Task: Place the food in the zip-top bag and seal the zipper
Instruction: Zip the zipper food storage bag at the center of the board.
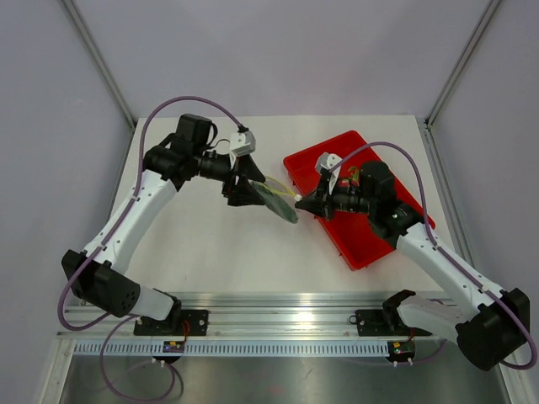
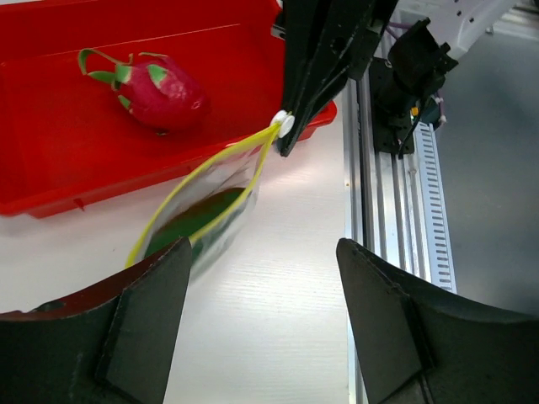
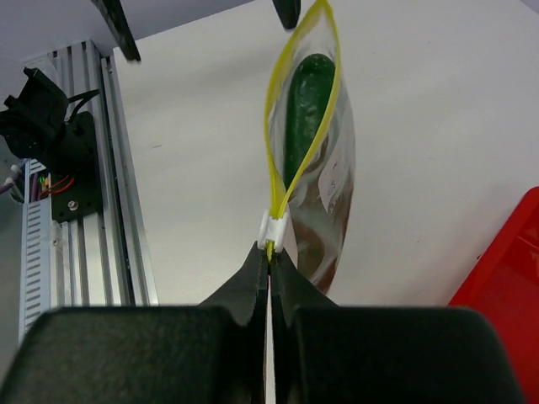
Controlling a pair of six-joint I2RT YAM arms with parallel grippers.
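Note:
The clear zip-top bag lies between my two grippers, left of the red tray. The dark green food is inside it, also seen in the left wrist view. The yellow-green zipper gapes open in a loop, with its white slider at the right end. My right gripper is shut on the zipper strip just behind the slider; it also shows in the top view. My left gripper is open and empty, with the bag's far end beside its left finger; it also shows in the top view.
A red tray sits right of centre under the right arm. A pink dragon fruit with green leaf tips lies in it. An aluminium rail with the arm bases runs along the near edge.

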